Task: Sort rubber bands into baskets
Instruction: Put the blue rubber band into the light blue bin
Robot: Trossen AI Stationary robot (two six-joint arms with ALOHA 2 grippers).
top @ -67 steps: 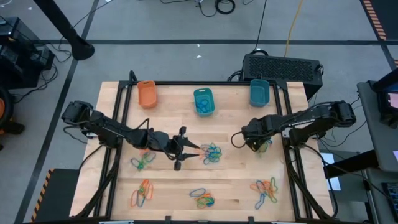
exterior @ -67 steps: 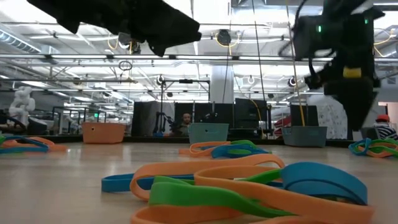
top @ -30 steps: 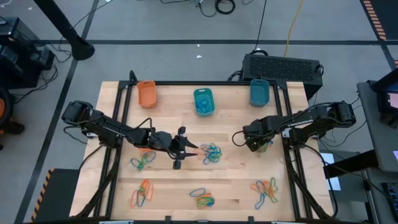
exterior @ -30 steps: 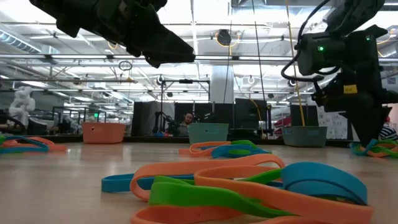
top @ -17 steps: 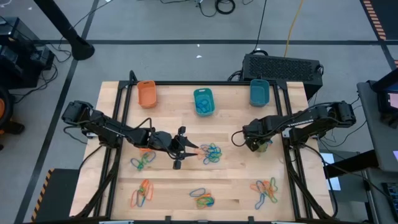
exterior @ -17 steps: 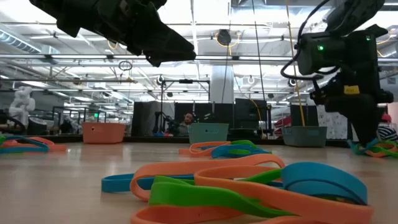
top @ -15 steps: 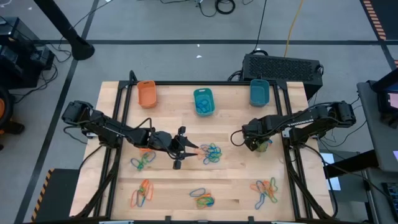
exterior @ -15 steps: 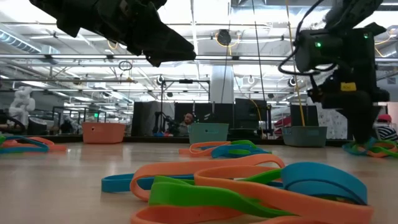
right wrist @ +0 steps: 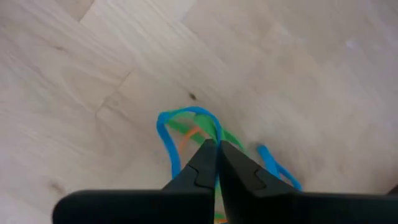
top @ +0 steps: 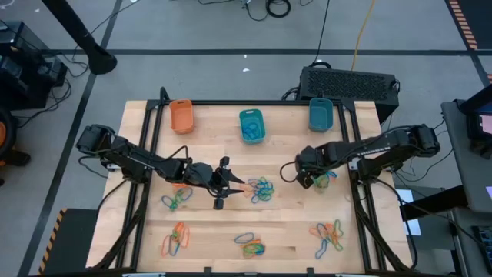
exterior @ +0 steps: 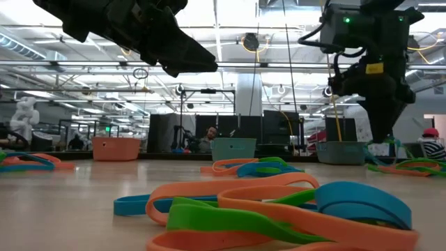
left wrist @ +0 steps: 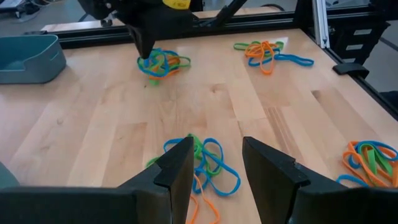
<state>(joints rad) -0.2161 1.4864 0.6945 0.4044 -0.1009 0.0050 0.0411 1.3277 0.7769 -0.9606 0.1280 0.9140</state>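
The right hand (right wrist: 216, 163) is pinched closed on a blue rubber band (right wrist: 186, 127) from the tangle at the tabletop's (top: 292, 223) right side. The left hand (left wrist: 214, 165) hangs open over the middle pile (left wrist: 202, 163). Three baskets (top: 251, 125) line the far edge.

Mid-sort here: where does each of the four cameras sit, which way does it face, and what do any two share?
High: overhead, straight down; both arms, three baskets, wooden table.
Low: table height, facing the room; foreground rubber bands, both arms above.
Left wrist: past the open left gripper over a band pile.
Right wrist: down past the right gripper, shut on a blue band.
Shared: left wrist and high both show the right gripper at its pile.
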